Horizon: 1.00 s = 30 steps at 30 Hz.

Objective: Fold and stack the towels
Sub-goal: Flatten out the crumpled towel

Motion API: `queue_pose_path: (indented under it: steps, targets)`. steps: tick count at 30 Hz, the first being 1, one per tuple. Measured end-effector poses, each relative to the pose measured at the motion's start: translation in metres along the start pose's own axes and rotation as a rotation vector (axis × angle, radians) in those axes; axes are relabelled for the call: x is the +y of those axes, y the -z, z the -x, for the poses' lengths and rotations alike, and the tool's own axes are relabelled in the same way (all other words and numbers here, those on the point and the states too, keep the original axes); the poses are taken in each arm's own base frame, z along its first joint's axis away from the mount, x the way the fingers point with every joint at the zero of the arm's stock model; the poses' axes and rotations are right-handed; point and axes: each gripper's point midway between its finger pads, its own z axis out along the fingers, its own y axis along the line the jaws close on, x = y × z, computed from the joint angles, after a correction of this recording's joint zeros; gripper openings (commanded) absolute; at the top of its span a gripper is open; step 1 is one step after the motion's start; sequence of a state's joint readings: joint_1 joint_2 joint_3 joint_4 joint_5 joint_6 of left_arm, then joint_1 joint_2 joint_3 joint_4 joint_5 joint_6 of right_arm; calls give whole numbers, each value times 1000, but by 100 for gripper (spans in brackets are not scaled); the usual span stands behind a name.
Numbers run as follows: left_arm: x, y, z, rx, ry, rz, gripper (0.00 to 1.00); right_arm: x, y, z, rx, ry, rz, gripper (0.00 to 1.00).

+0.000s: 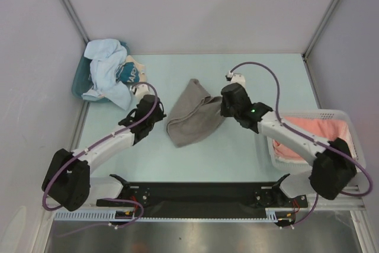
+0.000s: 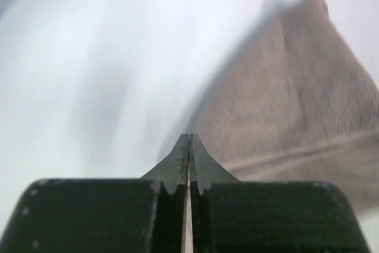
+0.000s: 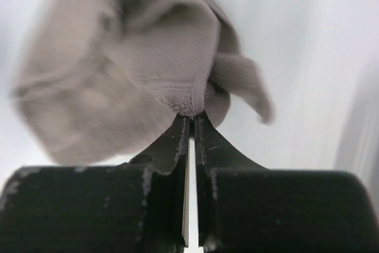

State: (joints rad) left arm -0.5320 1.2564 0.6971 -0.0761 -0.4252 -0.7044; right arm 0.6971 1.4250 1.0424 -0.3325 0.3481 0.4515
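Note:
A grey towel (image 1: 192,119) lies crumpled in the middle of the table. My right gripper (image 1: 224,106) is at its right edge, and in the right wrist view the gripper (image 3: 192,115) is shut on a bunched fold of the grey towel (image 3: 148,57). At the cloth's left edge, my left gripper (image 1: 159,112) is shut; the left wrist view shows its tips (image 2: 189,137) pressed together with nothing between them, and the grey towel (image 2: 296,99) lies just beyond and to the right. A light blue towel (image 1: 106,72) hangs over a teal basket (image 1: 79,81). A salmon-pink towel (image 1: 314,131) lies in a white basket (image 1: 331,112).
A small teal bundle with white print (image 1: 129,73) sits in the teal basket at the back left. The white basket stands at the right edge of the table, beside the right arm. Grey walls close in the back and both sides.

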Motion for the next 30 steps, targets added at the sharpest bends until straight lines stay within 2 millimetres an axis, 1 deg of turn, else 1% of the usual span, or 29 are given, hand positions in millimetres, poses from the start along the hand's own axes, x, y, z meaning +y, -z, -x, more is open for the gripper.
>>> queue_pose_path:
  steps: [3,4,6,7,8,10,11,12,13,15,17,18,20,21,23,25,26,28,30]
  targets:
    - [-15,3,22,-24,-26,-42,0,7,40,36,-78,-37,71,0]
    - [-20,4,26,-25,-31,-58,0,10,50,47,-102,-46,91,0]
    - [-33,8,34,-18,-41,-110,0,14,61,61,-129,-52,115,0]
    - [-39,10,38,-12,-44,-138,0,14,63,65,-135,-55,120,0]
    - [-47,12,39,-4,-44,-168,3,13,61,66,-129,-54,118,0]
    - [-58,17,36,10,-51,-207,13,5,49,58,-92,-56,98,0]
    - [-62,20,31,20,-60,-222,18,-2,41,50,-66,-57,80,0]
    - [-69,25,21,40,-72,-241,22,-8,34,42,-44,-57,65,0]
    - [-74,29,11,58,-82,-256,22,-17,25,30,-8,-56,41,0]
    - [-82,43,-17,107,-98,-296,23,-32,12,9,54,-57,2,0]
    - [-81,57,-50,162,-104,-318,23,-41,4,-2,93,-60,-23,0]
    - [-79,63,-65,187,-97,-325,22,-44,2,-6,104,-60,-31,0]
    - [-64,70,-93,236,-76,-303,20,-46,0,-9,113,-62,-34,0]
    - [-55,72,-105,259,-61,-283,21,-47,0,-9,113,-63,-34,0]
    - [-38,74,-123,283,-38,-228,23,-46,0,-8,109,-67,-31,0]
    - [-28,79,-134,291,-25,-202,29,-47,-1,-8,108,-70,-29,0]
    - [-26,82,-138,292,-16,-199,30,-48,-2,-9,109,-71,-30,0]
    - [-26,86,-141,291,16,-207,31,-51,-3,-13,116,-73,-34,0]
    - [-26,85,-142,292,41,-205,32,-52,-3,-15,121,-72,-38,0]
